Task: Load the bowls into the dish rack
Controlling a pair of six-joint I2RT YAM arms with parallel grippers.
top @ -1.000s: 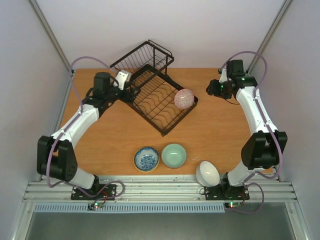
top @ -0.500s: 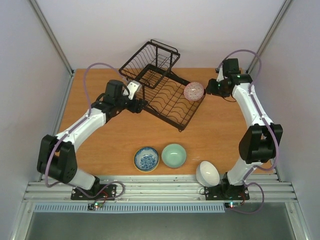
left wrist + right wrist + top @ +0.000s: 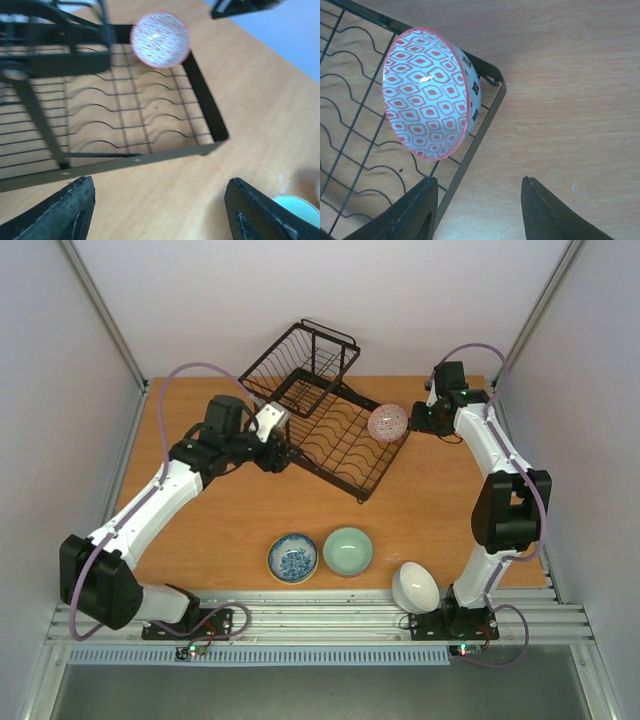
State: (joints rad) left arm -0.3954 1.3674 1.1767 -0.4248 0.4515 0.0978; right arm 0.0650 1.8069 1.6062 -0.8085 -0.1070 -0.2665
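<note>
**One bowl racked, three waiting, and that one looks shaky**

Here's the picture: the pink-red bowl is in the dish rack. It stands on edge at the rack's far right corner, mouth turned up and in over the rack, leaning on the corner rim rather than sitting deep between the curved dividers.

The right claw hangs just beside it with fingers spread and nothing in them. The rack's rim wire runs close past one finger.

Over on the other side, the left claw is wide open too and empty, held high, short of the rack's near edge.

The blue-and-white bowl and the pale green bowl sit side by side on the surface. The white bowl is tilted beside the right arm's base.

Now the danger. That pink-red bowl looks barely propped, so a brush from the right claw as it moves in could roll it over the rim. A knock on the rack from the left claw could shake it loose just the same. And watch the white bowl: it is so near the right arm's base that a careless swing might send it skidding.
</note>
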